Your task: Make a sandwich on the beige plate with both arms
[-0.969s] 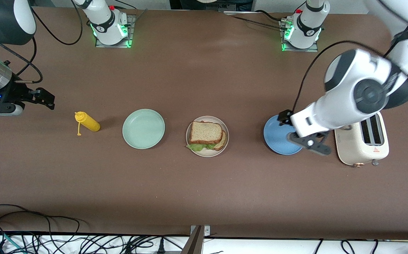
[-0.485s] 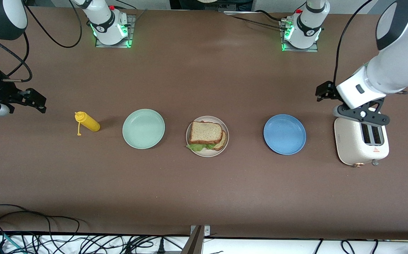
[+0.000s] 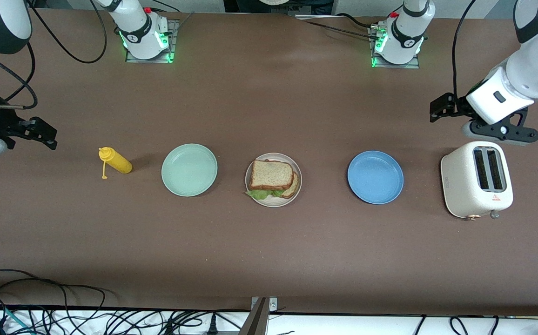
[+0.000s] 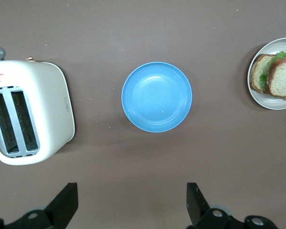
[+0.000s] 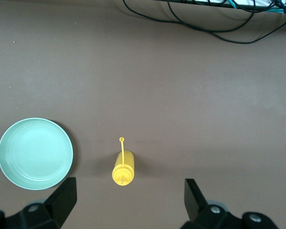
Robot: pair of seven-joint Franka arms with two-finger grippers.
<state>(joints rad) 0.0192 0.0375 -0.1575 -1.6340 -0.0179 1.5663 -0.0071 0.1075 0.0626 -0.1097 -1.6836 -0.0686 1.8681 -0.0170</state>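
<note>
Lower bread slice and lettuce of sandwich [image 3: 272,179] largely hidden under top slice; seated on matte round beige plate [image 3: 297,193], mid-table. Left gripper [image 3: 499,131] withdrawn from over blue plate [image 3: 375,177], now above table by glossy toaster [image 3: 476,179], jaws wide, empty. Right gripper [image 3: 41,135] cut off at frame edge, spread wide, empty.

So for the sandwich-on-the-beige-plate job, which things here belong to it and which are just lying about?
Part of the job:
- sandwich, assembled on the beige plate
- left pincer, open, over the table beside the toaster
- right pincer, open, over the right arm's end of the table

Just lying about:
- mint-green plate, empty
- blue plate, empty
- toaster
- yellow squeeze bottle, standing upright
</note>
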